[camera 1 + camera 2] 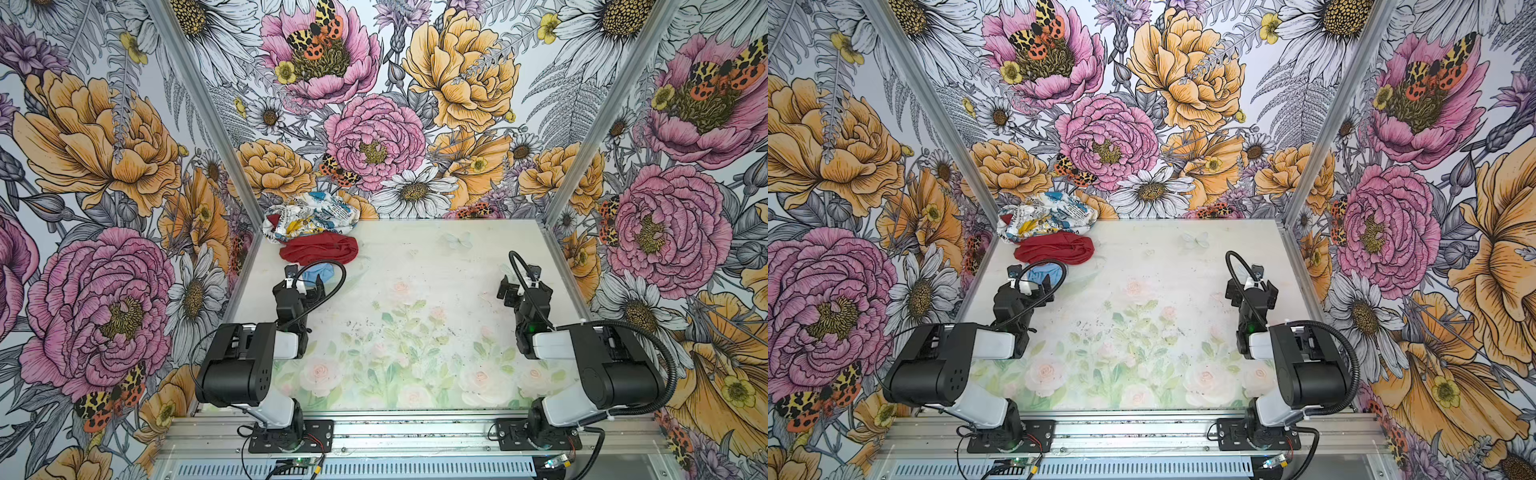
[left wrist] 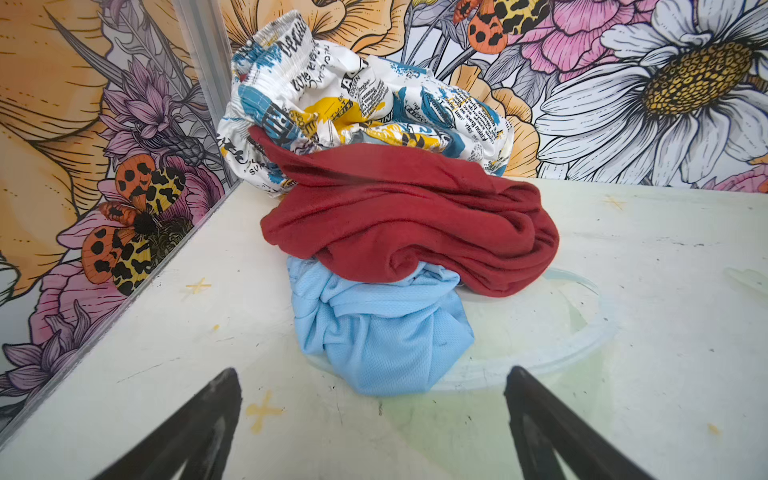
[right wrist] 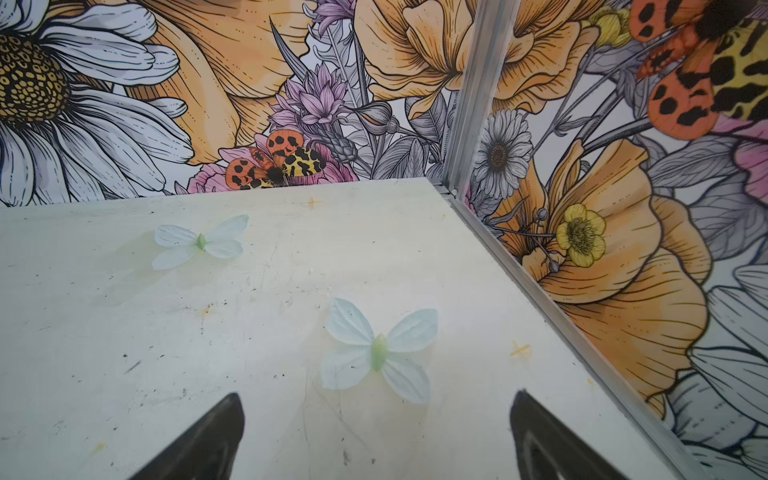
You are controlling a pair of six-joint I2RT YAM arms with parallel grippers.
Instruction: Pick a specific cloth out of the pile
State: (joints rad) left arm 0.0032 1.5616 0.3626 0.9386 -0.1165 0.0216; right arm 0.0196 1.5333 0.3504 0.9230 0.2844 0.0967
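The pile [image 1: 314,235] lies in the far left corner of the table. A white printed cloth [image 2: 353,104] sits at the back, with a dark red cloth [image 2: 407,224] draped in front of it. The light blue cloth [image 2: 382,332] is bunched at the near edge of the pile, partly under the red one; both top views show it [image 1: 318,272] [image 1: 1043,272]. My left gripper [image 2: 372,374] [image 1: 305,280] is open, its fingers above the table just in front of the blue cloth and not touching it. My right gripper [image 3: 377,397] [image 1: 519,279] stands open over bare table on the right.
Flower-patterned walls with aluminium posts [image 1: 208,104] close in the table [image 1: 415,291] at the back and on both sides. The pile rests against the left wall and back corner. Pale butterflies [image 3: 378,353] are printed on the table surface near my right gripper.
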